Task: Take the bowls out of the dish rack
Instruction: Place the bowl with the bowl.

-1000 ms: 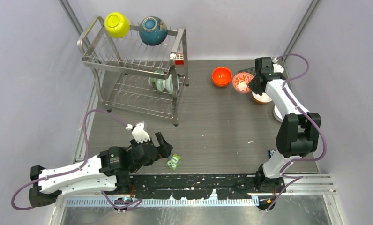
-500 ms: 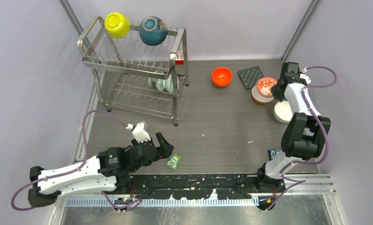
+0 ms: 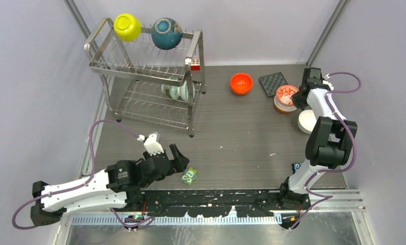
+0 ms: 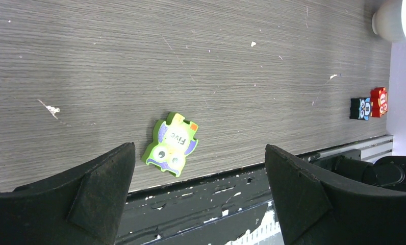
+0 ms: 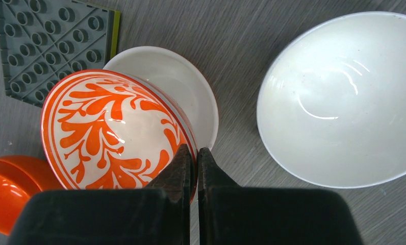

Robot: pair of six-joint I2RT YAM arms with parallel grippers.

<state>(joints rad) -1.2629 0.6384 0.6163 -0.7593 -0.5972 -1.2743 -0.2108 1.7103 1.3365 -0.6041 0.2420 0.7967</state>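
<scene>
Tightly, the right gripper [image 5: 195, 158] is pinching the rim of the glossy flowered bowl [image 5: 109, 127] (mouth tilting upward) at upper right; the left gripper [image 4: 198, 153] is gaping wide.

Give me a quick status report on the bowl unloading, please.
Left gripper open, empty. Right gripper shut on rim of white red-flowered bowl. Steel wire dish rack holds yellow-green bowl, teal bowl, pale green bowls. Nothing in the way.

Orange-red leafy scrolls on white, ringed by a red rim, cover the patterned bowl [image 5: 114, 127] at the tips of the black right gripper [image 5: 195, 152]. Beyond the tips is a plain white bowl [image 5: 191, 87], and to their right a glossy white bowl [image 5: 338, 97]. Left of them sits a solid orange bowl [image 5: 7, 189], and ahead-left a grey studded mat [image 5: 48, 46] edged yellow-green. Between the black left gripper [image 4: 200, 153] fingers lies a green puzzle piece [image 4: 171, 144] with purple and orange touches.
</scene>
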